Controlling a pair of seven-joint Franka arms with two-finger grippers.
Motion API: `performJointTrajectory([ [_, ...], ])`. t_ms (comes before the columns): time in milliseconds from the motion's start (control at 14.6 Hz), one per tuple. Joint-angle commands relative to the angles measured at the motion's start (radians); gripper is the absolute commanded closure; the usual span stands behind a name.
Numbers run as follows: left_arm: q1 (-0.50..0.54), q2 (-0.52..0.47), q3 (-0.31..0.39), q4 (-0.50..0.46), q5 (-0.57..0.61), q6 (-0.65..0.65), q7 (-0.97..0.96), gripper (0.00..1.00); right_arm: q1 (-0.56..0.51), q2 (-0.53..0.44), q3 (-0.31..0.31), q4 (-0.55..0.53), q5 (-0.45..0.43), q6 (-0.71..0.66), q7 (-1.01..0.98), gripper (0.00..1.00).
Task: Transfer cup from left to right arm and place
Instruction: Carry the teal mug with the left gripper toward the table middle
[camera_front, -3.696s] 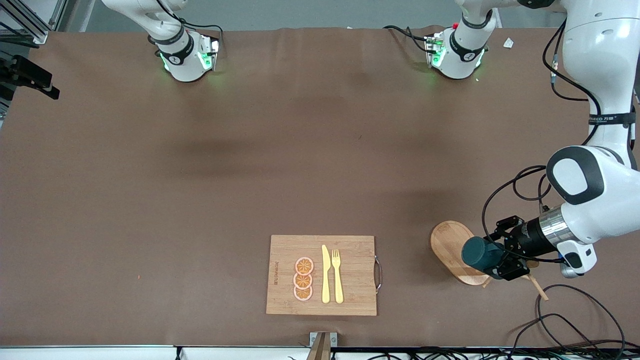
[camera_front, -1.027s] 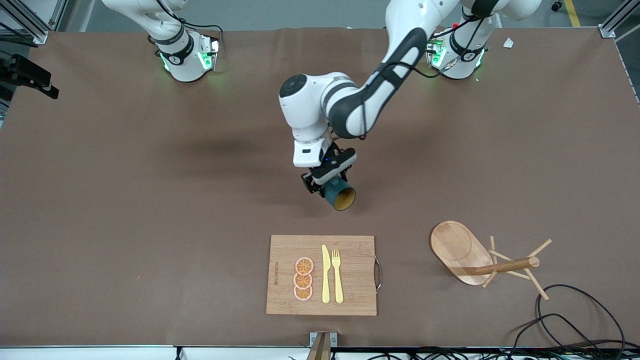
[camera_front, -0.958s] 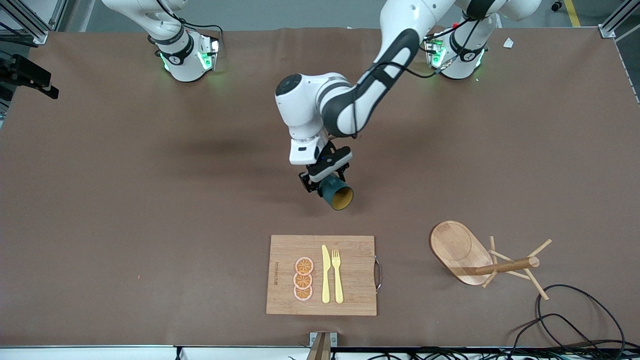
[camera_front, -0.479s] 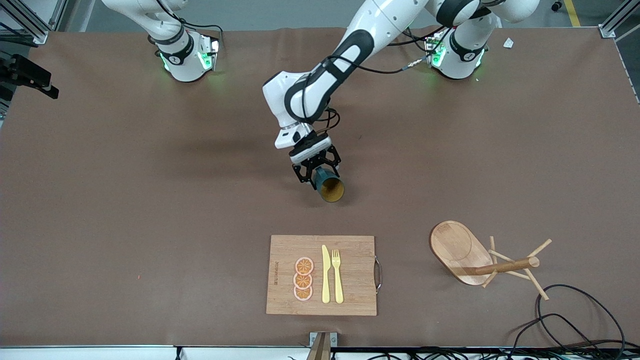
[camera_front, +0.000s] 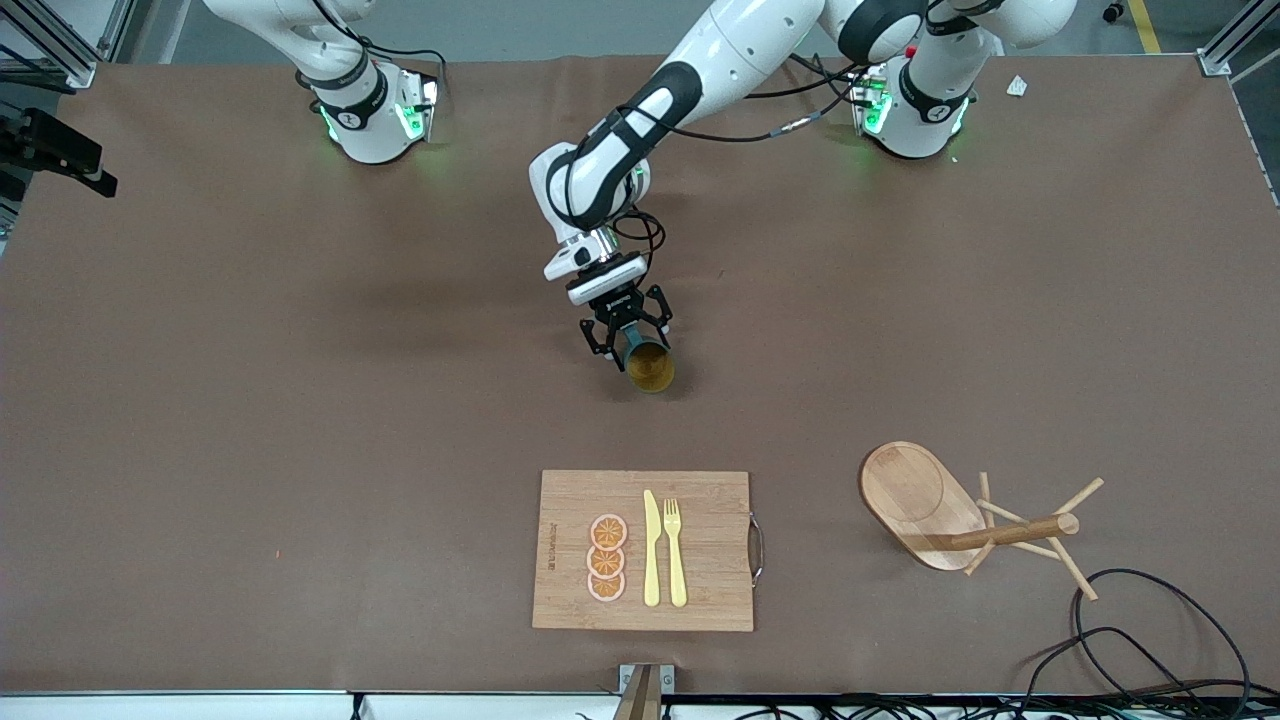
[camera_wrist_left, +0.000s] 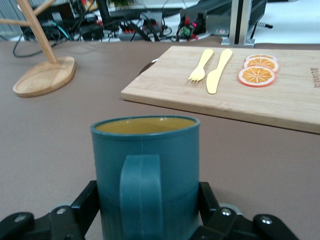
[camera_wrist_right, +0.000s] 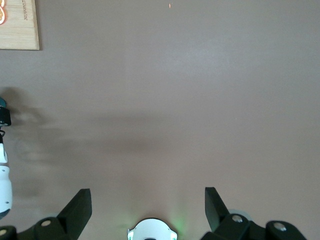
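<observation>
The dark teal cup (camera_front: 648, 366), mustard-yellow inside, hangs tilted over the middle of the table with its mouth toward the front camera. My left gripper (camera_front: 628, 340) is shut on it. In the left wrist view the cup (camera_wrist_left: 145, 165) fills the space between the black fingers (camera_wrist_left: 86, 202) of the left gripper (camera_wrist_left: 147, 202), its handle facing the camera. My right gripper (camera_wrist_right: 145, 194) is open with nothing between its fingers, high over bare table near its own base (camera_wrist_right: 150, 231). It waits there and shows at the left edge of the front view.
A wooden cutting board (camera_front: 700, 545) with three orange slices (camera_front: 607, 558), a yellow knife (camera_front: 651, 548) and a fork (camera_front: 675, 550) lies nearer to the front camera than the cup. A wooden mug rack (camera_front: 915, 495) stands toward the left arm's end, black cables (camera_front: 1150, 620) beside it.
The left arm carried the cup from the mug rack to the table's middle. Over the last second it drew back a little and turned the cup's mouth toward the front camera. The right arm stayed still.
</observation>
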Motion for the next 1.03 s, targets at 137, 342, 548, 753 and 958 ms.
performJointTrajectory([
  [137, -0.057, 0.059, 0.009, 0.016, 0.078, -0.057, -0.096, 0.36, -0.022, -0.001, 0.003, 0.007, -0.001, -0.003, 0.001, 0.0],
  [342, -0.075, 0.068, 0.009, 0.016, 0.077, -0.065, -0.107, 0.06, -0.031, 0.022, 0.002, 0.004, -0.001, 0.002, -0.009, 0.0],
  [548, -0.089, 0.053, 0.001, 0.016, 0.066, -0.086, -0.107, 0.0, -0.044, 0.103, 0.003, 0.007, -0.003, 0.006, -0.01, 0.0],
  [753, -0.118, 0.025, -0.013, 0.018, 0.003, -0.128, -0.1, 0.0, -0.065, 0.202, 0.003, 0.009, 0.007, 0.048, -0.013, 0.0],
  [958, -0.12, -0.042, -0.056, 0.019, -0.118, -0.142, -0.089, 0.0, -0.035, 0.229, 0.008, -0.016, 0.01, 0.111, 0.0, 0.0],
])
